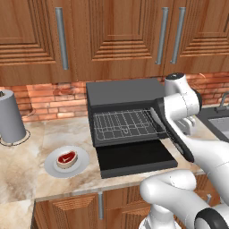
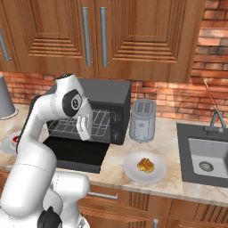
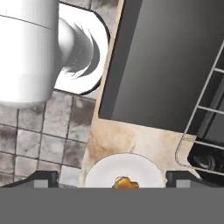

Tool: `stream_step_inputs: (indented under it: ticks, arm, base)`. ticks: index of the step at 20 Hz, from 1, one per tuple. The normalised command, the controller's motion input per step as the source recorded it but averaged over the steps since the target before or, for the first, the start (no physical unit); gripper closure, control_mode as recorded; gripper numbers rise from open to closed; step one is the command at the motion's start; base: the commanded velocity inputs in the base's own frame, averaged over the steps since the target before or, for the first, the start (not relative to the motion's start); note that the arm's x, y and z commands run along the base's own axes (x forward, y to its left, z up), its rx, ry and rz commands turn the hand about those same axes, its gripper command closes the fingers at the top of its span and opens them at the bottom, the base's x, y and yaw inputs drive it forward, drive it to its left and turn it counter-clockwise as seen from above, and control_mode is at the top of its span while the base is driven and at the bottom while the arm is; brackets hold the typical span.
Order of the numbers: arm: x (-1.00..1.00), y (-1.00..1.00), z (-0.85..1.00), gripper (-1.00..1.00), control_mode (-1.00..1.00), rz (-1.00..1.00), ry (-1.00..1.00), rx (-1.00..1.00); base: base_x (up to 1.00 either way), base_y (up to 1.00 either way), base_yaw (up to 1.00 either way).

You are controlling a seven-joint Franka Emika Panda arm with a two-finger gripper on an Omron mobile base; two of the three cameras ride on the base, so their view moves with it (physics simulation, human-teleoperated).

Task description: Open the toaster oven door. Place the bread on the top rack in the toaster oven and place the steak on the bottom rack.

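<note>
Against the brick back wall of the tabletop (image 1: 27, 179) stood the toaster oven (image 1: 123, 91), with the toaster oven door (image 1: 134, 159) folded flat down toward the front edge. One silver wire rack (image 1: 125, 125) was drawn partway out over the door; whether it was the upper or lower shelf I could not tell. The steak (image 1: 67, 158) lay on a white plate (image 1: 51, 167) near the front edge, left of the door and apart from it. A grey cylinder (image 1: 10, 117) stood at the far left near the back wall.

To the right of the oven, in the right base view, a small silver toaster (image 2: 142, 120) stood just beside it, and in front of that the bread (image 2: 145, 165) rested on a second white plate (image 2: 131, 171) near the front edge. A sink (image 2: 207, 156) was set into the right end.

The gripper (image 3: 112, 177) hung at the oven's right front corner, left of the bread plate. In the hand view its two dark fingertips (image 3: 181, 177) rose well apart at either side of that plate's rim, so the jaws stood wide apart, holding nothing. That view also showed the dark door panel, the corner of the wire rack and the grey tiled floor (image 3: 39, 144) past the tabletop's edge.
</note>
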Motion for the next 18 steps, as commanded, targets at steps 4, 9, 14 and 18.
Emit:
stream_step_inputs:
  ticks: [4,9,14,18]
  arm:
    - [-0.22,-1.00,-0.01,-1.00,-1.00,0.08,0.10,0.05]
    - [-0.21,-1.00,-0.09,-1.00,-1.00,0.11,0.13,0.19]
    - [-0.09,-0.67,-0.54,-1.00,-1.00,0.05,0.26,0.08]
    - [0.06,-0.04,-0.85,-1.00,-1.00,0.01,0.14,0.00]
  base:
    - [0.00,0.00,0.00]
    - [0.00,0.00,0.00]
    - [0.00,0.00,0.00]
    - [0.00,0.00,0.00]
